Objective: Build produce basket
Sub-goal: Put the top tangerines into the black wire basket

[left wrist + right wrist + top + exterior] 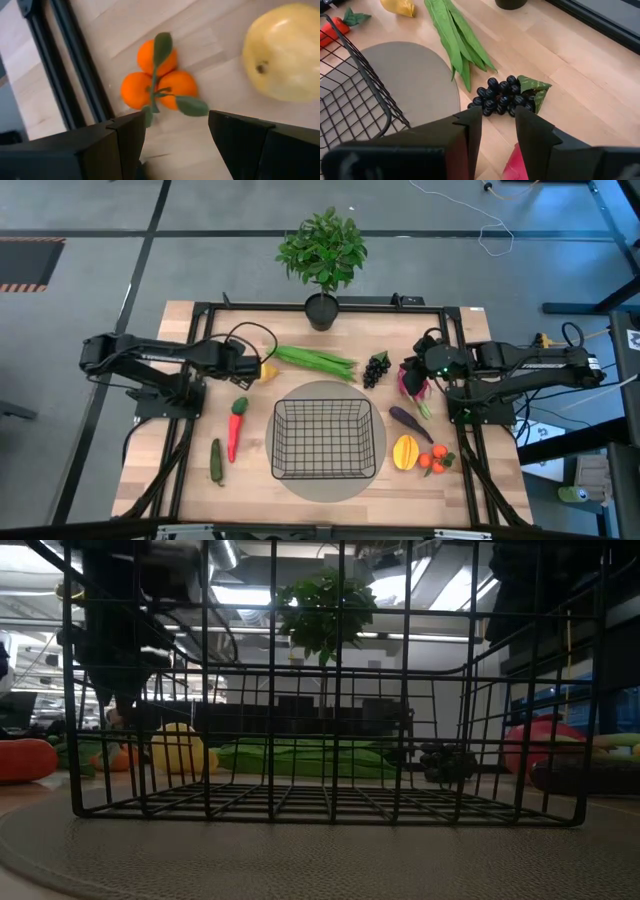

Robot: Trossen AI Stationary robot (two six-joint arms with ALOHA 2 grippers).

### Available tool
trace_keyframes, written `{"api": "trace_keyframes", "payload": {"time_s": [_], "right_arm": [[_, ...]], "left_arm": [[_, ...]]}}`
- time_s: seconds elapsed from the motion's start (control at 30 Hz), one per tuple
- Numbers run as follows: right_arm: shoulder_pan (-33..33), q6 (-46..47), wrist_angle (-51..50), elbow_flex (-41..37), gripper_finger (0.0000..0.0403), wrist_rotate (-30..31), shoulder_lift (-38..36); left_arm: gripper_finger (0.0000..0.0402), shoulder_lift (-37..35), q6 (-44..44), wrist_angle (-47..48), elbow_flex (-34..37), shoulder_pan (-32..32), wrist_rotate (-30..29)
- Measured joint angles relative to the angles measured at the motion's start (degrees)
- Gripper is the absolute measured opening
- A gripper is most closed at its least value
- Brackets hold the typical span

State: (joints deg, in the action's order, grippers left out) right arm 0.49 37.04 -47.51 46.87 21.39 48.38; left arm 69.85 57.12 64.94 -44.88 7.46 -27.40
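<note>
The black wire basket (325, 440) stands on a round grey mat (330, 392) at mid table. My left gripper (177, 120) is open and hovers over a cluster of orange mandarins (157, 80) beside the yellow lemon (285, 52), left of the green beans (315, 362). My right gripper (499, 117) is open with a narrow gap, over the pink radish (517, 165), just short of the black grapes (507, 95). Chili (236, 430) and cucumber (216, 462) lie left of the basket. Eggplant (410, 422), mango (404, 451) and more mandarins (435, 462) lie to its right.
A potted leafy plant (322, 250) stands at the table's far edge, behind the beans. A black frame rail (80, 75) runs along the table's sides. Bare wood shows between the mat and the near edge.
</note>
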Motion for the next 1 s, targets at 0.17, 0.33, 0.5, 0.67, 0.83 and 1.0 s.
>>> {"api": "trace_keyframes", "payload": {"time_s": [0.17,0.33,0.5,0.67,0.83,1.0], "right_arm": [[0.0,0.0,-0.1,0.0,0.011,0.0,0.0],[0.0,0.0,-0.1,0.0,0.011,0.0,0.0],[0.0,0.0,-0.1,0.0,0.011,0.0,0.0],[0.0,0.0,-0.2,0.0,0.011,0.0,0.0],[0.0,0.0,-0.1,0.0,0.011,0.0,0.0],[0.0,0.0,-0.1,0.0,0.011,0.0,0.0]], "left_arm": [[0.0206,3.2,-0.4,0.8,0.0,3.4,0.2],[0.0206,5.7,-0.6,0.9,0.1,6.2,2.9],[0.0206,7.8,-1.4,0.6,1.8,7.9,2.1],[0.0206,8.6,-2.1,-0.2,2.5,8.6,0.7],[0.0206,8.6,-2.2,-1.6,2.5,8.7,-0.1],[0.0201,8.6,-2.2,-1.7,2.5,8.7,0.1]]}}
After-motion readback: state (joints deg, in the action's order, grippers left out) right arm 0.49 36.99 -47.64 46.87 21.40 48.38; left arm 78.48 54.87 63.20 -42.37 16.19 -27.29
